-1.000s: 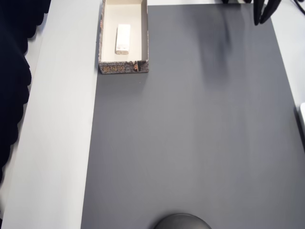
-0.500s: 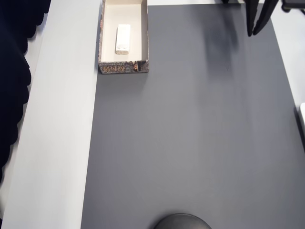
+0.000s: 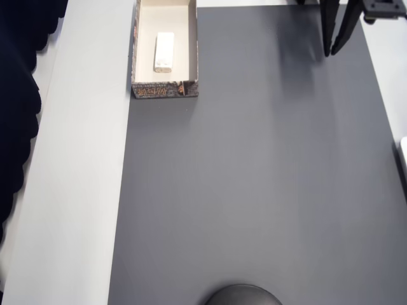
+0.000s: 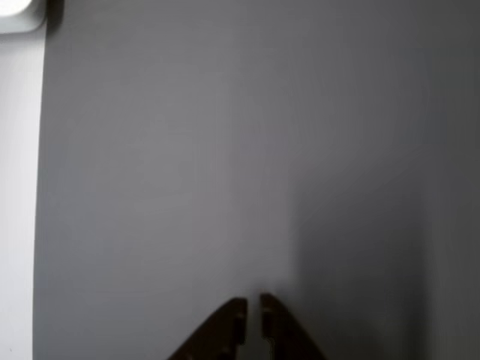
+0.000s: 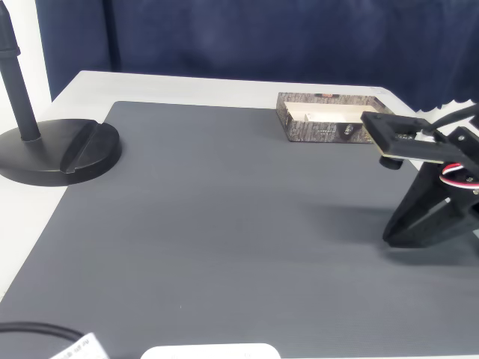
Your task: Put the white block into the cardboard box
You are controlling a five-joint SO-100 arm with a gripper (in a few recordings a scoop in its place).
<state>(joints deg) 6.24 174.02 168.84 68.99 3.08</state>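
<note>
Overhead view alone shows the white block (image 3: 164,51) lying inside the cardboard box (image 3: 135,57), at 11 o'clock. Gripper (image 3: 335,49), at 1 o'clock, empty, fingers (image 4: 225,330) nearly closed.

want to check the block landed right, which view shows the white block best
The overhead view: it looks straight down on the white block lying inside the cardboard box. In the fixed view the box wall hides it.

The arm is matte black plastic. Its gripper (image 5: 397,232) ends in two long tapering fingers (image 3: 328,32) — pointed, blade-like from above and dark brown in the wrist view (image 4: 253,319). A flat black rectangular camera mount (image 5: 397,134) sits on the wrist. Red, white and black wires (image 5: 454,171) loop beside a black cable (image 5: 449,114).
</note>
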